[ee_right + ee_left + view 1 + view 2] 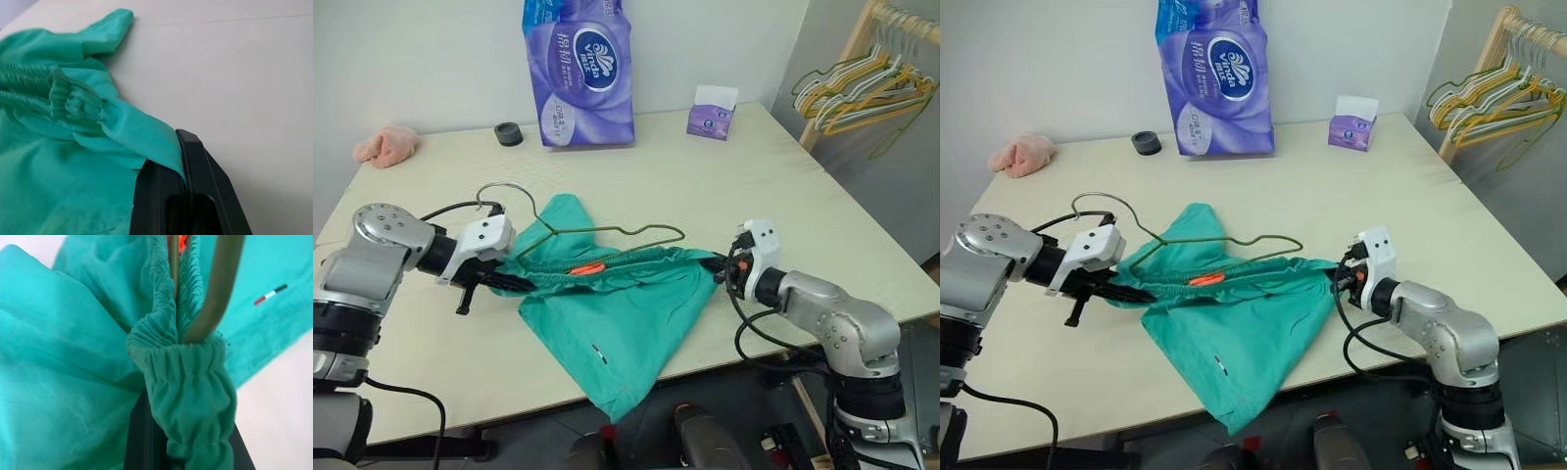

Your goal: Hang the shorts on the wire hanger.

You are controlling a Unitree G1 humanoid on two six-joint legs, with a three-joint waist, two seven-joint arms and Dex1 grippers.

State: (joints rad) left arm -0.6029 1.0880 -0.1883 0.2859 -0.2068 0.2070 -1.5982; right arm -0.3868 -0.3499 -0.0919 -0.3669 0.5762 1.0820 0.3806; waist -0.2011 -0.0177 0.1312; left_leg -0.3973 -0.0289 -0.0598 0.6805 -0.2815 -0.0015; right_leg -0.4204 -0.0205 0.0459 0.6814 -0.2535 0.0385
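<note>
left pincer [514, 283]: clenched on waistband end of the shorts [607, 323] | shorts: stretched between both pincers near the tabletop [724, 186] front edge, one leg over it | wire hanger [607, 233]: only left end inside waistband, hook toward left | right pincer [720, 269]: clenched on opposite waistband end
</note>
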